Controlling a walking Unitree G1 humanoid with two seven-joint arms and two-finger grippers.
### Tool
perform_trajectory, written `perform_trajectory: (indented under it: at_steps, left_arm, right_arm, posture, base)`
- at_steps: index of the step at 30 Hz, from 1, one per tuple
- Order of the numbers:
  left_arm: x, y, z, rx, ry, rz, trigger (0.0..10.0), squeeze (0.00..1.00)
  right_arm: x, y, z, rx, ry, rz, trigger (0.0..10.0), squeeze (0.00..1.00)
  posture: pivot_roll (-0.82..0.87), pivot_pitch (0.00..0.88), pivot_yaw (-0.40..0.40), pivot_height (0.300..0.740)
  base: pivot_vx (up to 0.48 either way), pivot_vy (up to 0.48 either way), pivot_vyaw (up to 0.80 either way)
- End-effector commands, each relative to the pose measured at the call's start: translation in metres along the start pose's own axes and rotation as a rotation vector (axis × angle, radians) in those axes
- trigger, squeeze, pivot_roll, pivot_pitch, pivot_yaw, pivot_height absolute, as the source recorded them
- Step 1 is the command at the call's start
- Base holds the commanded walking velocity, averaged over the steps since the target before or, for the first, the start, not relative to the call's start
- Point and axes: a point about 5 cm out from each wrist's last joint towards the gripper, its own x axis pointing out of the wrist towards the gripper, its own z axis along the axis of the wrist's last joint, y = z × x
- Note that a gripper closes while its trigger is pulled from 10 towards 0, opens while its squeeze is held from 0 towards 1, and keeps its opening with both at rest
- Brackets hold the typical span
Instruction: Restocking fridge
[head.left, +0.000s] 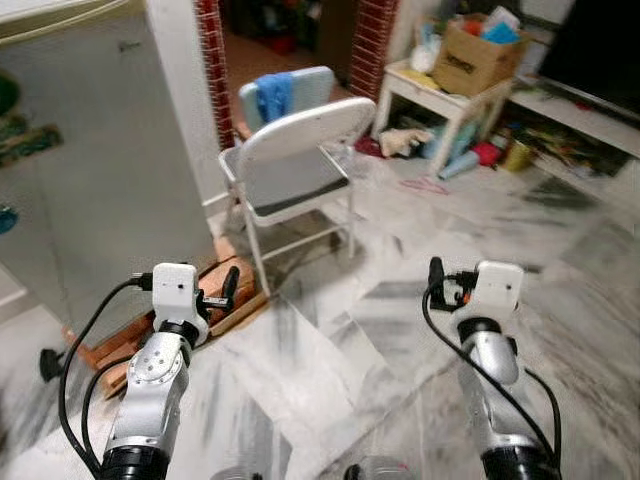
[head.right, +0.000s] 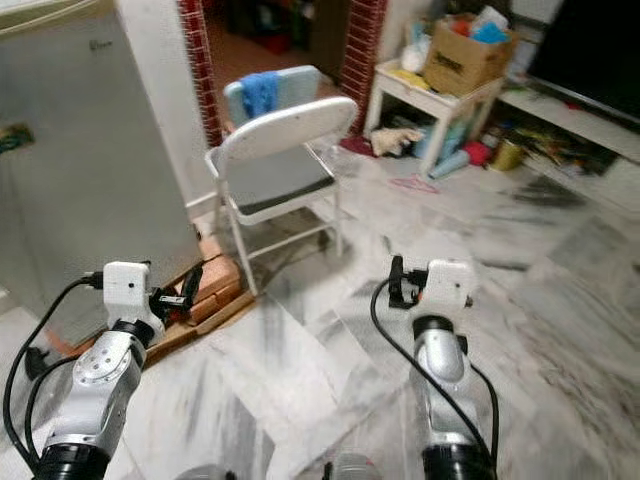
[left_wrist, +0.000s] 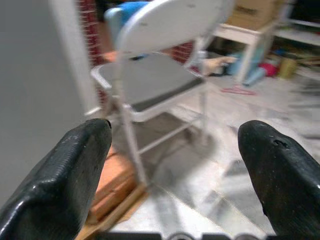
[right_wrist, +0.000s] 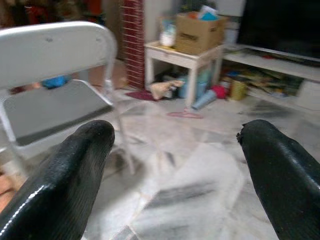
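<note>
1. Silver arms rise from the bottom edge of the left eye view. The left gripper (head.left: 228, 287) sits at lower left and the right gripper (head.left: 437, 278) at lower right, both held out above the floor.
2. In the left wrist view the two black fingers (left_wrist: 65, 180) stand wide apart with nothing between them. The right wrist view shows the same: fingers (right_wrist: 70, 180) spread, holding nothing.
3. Grey-veined white marble floor (head.left: 330, 350) fills the lower and middle part of the eye views, blurred in places.
4. Just beyond the left gripper, at lower left, reddish bricks (head.left: 205, 285) lie on wooden planks (head.left: 150, 340) at the foot of the fridge.
5. The grey fridge (head.left: 90, 170), the task's thing, takes up the left side of the frame, its door closed, with small coloured magnets (head.left: 25, 135) on its face.
6. In the centre stands a white metal folding chair (head.left: 300, 170) with a grey seat, its back turned toward the camera. Behind it is a second pale blue chair (head.left: 305, 85) with a blue cloth (head.left: 272, 95) draped over its back.
7. Red brick pillars (head.left: 210, 60) frame a dark doorway at upper centre.
8. At upper right a white side table (head.left: 450, 100) carries a cardboard box (head.left: 475, 55) full of items, with clutter on the floor beneath it.
9. At the far upper right a low shelf (head.left: 580, 115) runs beneath a dark television screen (head.left: 595, 45).
</note>
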Motion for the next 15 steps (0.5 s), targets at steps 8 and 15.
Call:
perform_trajectory:
  at_steps: [8,15]
  left_arm:
    - [-0.0015,-0.0065,0.0021,-0.006,-0.02,-0.042,10.0,0.0]
    - [-0.0033,-0.0081,-0.0009,-0.008,-0.007,-0.048,10.0,0.0]
  right_arm:
    - [-0.0038,-0.0015,-0.0052,0.007,0.018,-0.004,10.0,0.0]
    - [-0.0047,-0.0011,-0.0063,0.007,0.021,-0.005,10.0,0.0]
  posture:
    - [-0.06,0.0,-0.006,0.74]
    - [-0.06,0.0,-0.004,0.74]
  base:
    - [0.337,0.0,-0.8]
    - [0.178,0.0,-0.8]
